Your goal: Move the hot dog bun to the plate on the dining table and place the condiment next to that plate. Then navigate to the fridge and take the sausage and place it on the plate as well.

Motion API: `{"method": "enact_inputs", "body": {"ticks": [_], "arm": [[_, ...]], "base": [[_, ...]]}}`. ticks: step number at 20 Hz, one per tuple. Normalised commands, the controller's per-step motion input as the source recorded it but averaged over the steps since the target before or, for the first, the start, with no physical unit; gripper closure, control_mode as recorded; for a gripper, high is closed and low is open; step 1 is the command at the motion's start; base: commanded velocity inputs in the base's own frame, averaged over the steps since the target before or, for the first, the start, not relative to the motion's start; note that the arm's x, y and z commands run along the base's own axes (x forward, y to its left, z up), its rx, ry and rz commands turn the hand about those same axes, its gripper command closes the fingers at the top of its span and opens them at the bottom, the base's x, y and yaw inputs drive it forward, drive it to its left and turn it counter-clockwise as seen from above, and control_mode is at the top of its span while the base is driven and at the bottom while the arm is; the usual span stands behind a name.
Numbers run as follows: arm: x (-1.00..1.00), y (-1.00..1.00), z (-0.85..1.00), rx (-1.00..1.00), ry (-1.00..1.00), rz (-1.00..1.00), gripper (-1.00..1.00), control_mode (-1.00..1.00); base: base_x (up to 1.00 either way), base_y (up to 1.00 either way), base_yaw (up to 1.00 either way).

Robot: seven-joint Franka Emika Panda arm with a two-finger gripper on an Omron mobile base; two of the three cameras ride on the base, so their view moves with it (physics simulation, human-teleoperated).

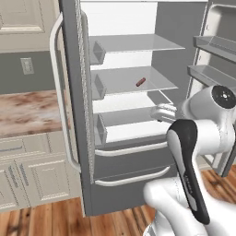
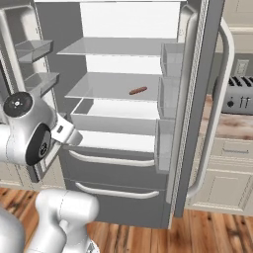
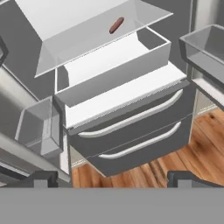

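The gripper is being held wide open, with nothing grasped between its fingertips. The sausage is lying well ahead of it and above, on a pale middle shelf of the opened fridge, apart from the tool.
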Motion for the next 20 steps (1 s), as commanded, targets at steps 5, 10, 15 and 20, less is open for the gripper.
{"method": "enact_inputs", "body": {"ticks": [5, 10, 15, 20], "arm": [[0.00, 0.00, 0.00, 0.00, 0.00, 0.00, -1.00, 1.00], [0.00, 0.00, 0.00, 0.00, 0.00, 0.00, -1.00, 1.00], [0.00, 0.00, 0.00, 0.00, 0.00, 0.00, -1.00, 1.00], [0.00, 0.00, 0.00, 0.00, 0.00, 0.00, -1.00, 1.00]], "base": [[0.29, 0.00, 0.00], [0.79, -0.05, -0.04], [0.71, -0.26, 0.00], [0.60, -0.36, -0.06]]}}
